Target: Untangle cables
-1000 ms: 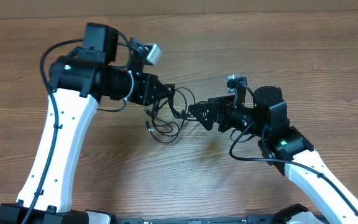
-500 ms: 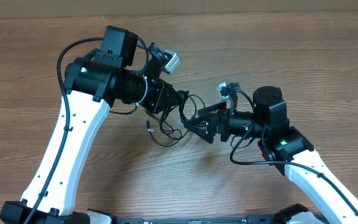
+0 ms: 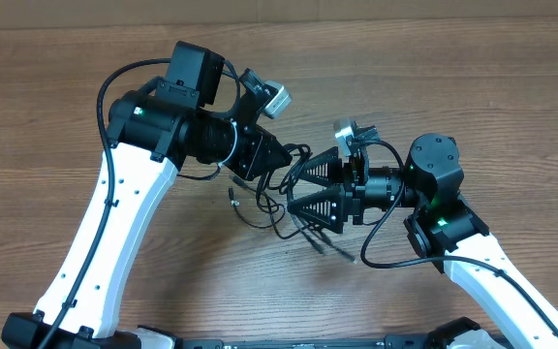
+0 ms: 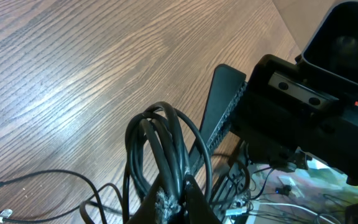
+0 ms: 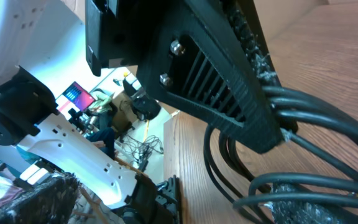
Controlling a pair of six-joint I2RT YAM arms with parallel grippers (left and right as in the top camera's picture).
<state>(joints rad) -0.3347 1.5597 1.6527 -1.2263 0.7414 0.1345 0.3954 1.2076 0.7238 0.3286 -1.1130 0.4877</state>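
Several thin black cables (image 4: 173,149), looped, bunched tight.

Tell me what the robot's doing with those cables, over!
Left gripper shut on cables. Right gripper open, around same bunch. Loose ends trail on table. Nothing in way.

The cables (image 3: 274,208) bunch near the middle of the counter (image 3: 453,87), between the 2 grippers. The left gripper (image 3: 284,167) sits just behind and left of them, the right gripper (image 3: 296,191) just right. Loose ends trail forward, 2 leftward, others under the right fingers (image 3: 320,208).
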